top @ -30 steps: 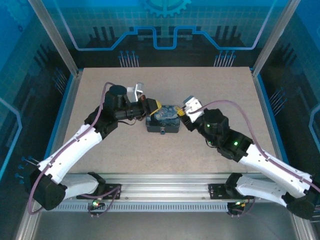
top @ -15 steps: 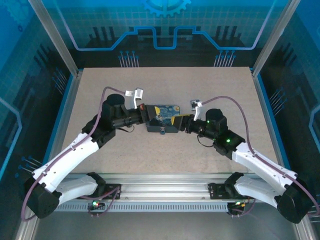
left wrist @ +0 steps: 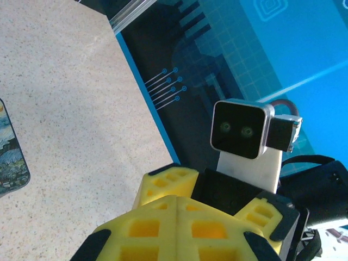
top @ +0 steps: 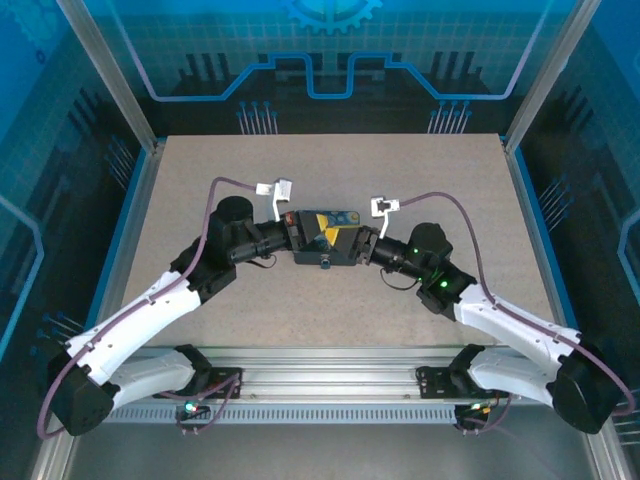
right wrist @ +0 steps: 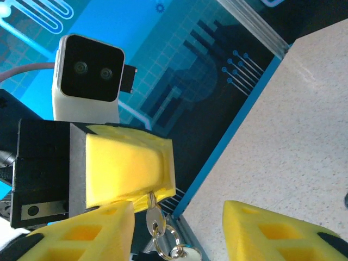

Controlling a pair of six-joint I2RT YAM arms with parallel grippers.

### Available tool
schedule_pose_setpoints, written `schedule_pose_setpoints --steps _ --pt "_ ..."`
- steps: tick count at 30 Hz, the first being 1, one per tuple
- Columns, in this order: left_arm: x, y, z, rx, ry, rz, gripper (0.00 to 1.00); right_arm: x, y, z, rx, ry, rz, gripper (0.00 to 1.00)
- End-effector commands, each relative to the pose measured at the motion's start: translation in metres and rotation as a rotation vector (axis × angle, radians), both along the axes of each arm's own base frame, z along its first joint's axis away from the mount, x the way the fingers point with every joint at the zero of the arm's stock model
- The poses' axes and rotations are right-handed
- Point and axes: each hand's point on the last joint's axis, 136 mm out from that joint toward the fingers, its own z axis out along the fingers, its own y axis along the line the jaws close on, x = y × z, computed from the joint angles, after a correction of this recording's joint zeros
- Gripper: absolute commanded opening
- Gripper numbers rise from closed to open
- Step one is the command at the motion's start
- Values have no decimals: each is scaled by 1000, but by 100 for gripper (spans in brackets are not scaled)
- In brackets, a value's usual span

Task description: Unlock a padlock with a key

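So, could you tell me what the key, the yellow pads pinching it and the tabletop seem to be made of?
The key looks like metal: pale and thin, with a bright glint. The yellow pads are matte and evenly coloured with softly rounded edges, probably moulded plastic or firm rubber. The tabletop is matte beige with fine dark speckles, perhaps laminate or a stone-like composite; its look leaves that open.

place: likely robot lab cell | cues: aluminium frame (top: 105,75), blue circuit-print panels (top: 420,40), speckled table (top: 330,300)

L arm (top: 160,292) and R arm (top: 505,322) bend inward. L gripper (top: 312,230) points 3 o'clock, fingers shut; R gripper (top: 350,243) points 9 o'clock, fingers apart.
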Motion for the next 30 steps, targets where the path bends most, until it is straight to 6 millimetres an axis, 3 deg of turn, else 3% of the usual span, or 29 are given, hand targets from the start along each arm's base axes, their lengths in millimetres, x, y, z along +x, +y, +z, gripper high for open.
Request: schedule_pose_setpoints --steps 1,9,15,19,21,30 --pt "-2 3 12 -39 -44 18 0 -7 10 25 55 -54 41 43" --pt "-2 7 15 -46 -52 42 0 -10 12 30 71 -61 38 38" --pt "-2 9 16 -54 -53 49 0 -12 7 33 82 -72 29 25" --pt "-2 8 16 -59 -51 45 0 -13 7 36 93 -74 31 38" --pt "-2 8 16 -61 -50 45 0 -13 6 38 96 -77 29 38" --pt "-2 7 17 -78 -49 48 0 -13 10 38 105 -78 43 20"
